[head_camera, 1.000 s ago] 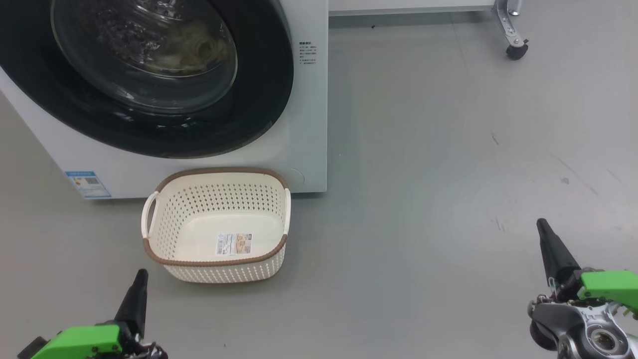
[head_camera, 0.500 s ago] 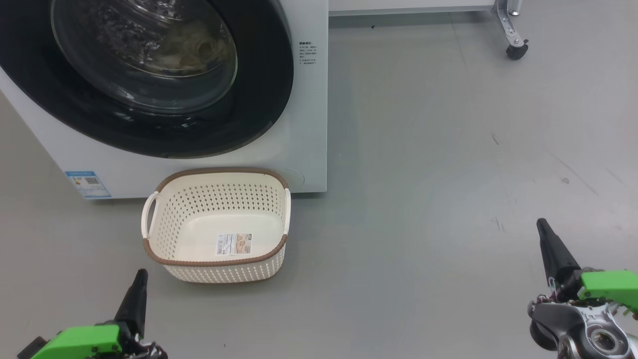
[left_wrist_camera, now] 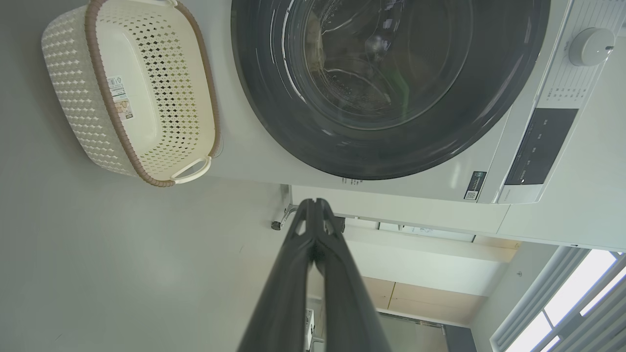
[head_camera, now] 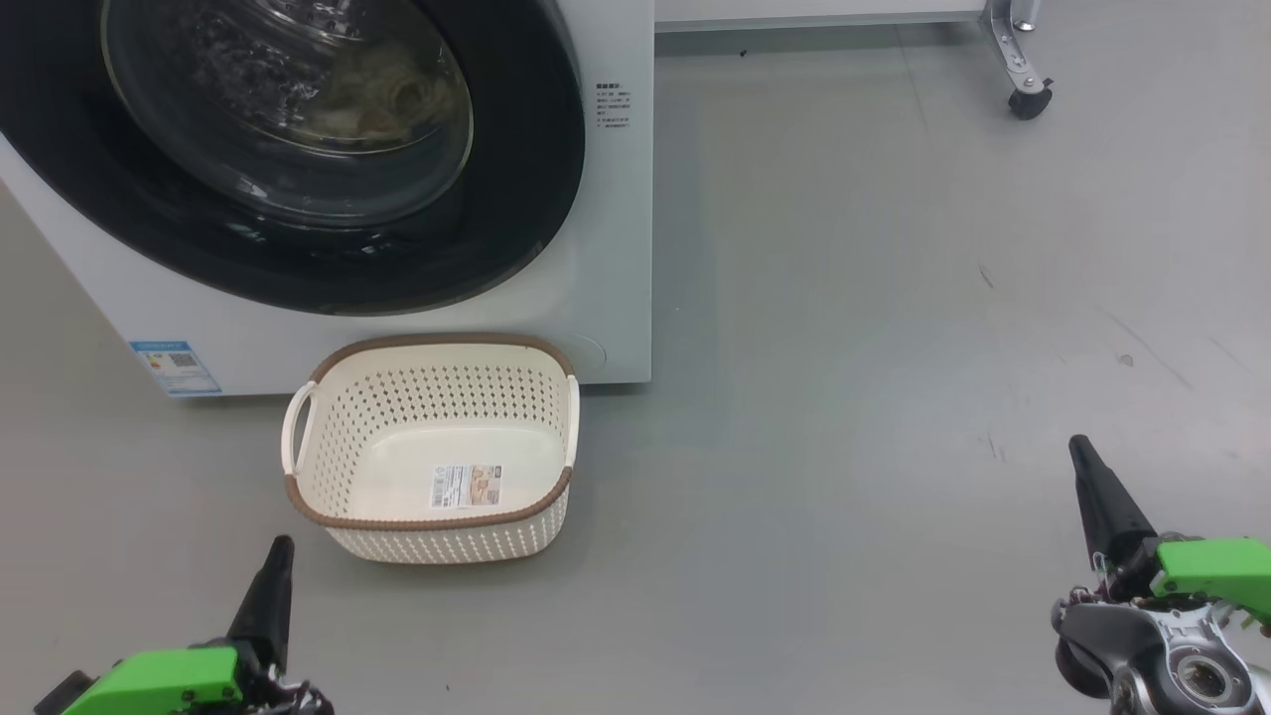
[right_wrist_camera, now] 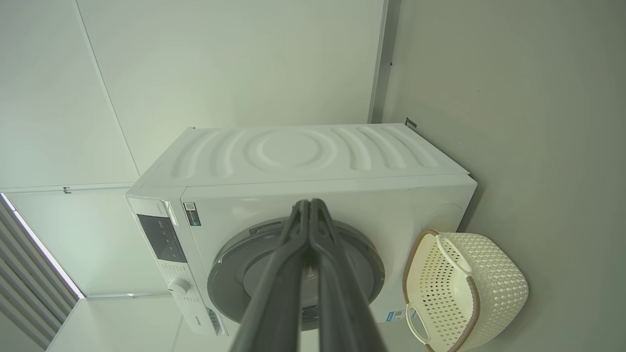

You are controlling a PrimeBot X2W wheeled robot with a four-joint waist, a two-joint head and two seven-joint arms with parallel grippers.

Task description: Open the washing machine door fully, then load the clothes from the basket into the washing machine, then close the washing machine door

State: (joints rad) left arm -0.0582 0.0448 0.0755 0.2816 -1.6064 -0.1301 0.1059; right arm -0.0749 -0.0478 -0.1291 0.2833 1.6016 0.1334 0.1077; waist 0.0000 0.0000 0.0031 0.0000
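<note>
the washing machine (head_camera: 616, 248) stands on the grey floor (head_camera: 844, 348), its white front toward the robot. the washing machine door (head_camera: 516, 199) lies shut against that front, and through its domed glass a pale cream bundle of the clothes (head_camera: 387, 94) shows inside the drum. right of the door a small block of dark print (head_camera: 614, 104) runs in several lines, too small to read. at the front's lower left corner sits a blue sticker (head_camera: 177, 365) with a small square code and fine print, also unreadable. the basket (head_camera: 447, 541) sits on the floor just before the foot of the machine, below the door; whether it touches the front i cannot tell. on its bare bottom lies a white label (head_camera: 465, 487) with a barcode, a small picture and print too fine to make out. in the left wrist view a round white knob (left_wrist_camera: 592, 46), a dark control panel (left_wrist_camera: 540, 146) with faint markings and a little black sticker (left_wrist_camera: 474, 185) bearing a square code sit beside the door. a caster wheel (head_camera: 1030, 99) stands on the floor well apart, at the far right. the left pincer (head_camera: 281, 548) hangs over the floor near the basket's near left corner, fingers pressed together, holding nothing. the right pincer (head_camera: 1080, 447) hangs over bare floor well to the basket's right, fingers likewise together and holding nothing.
</note>
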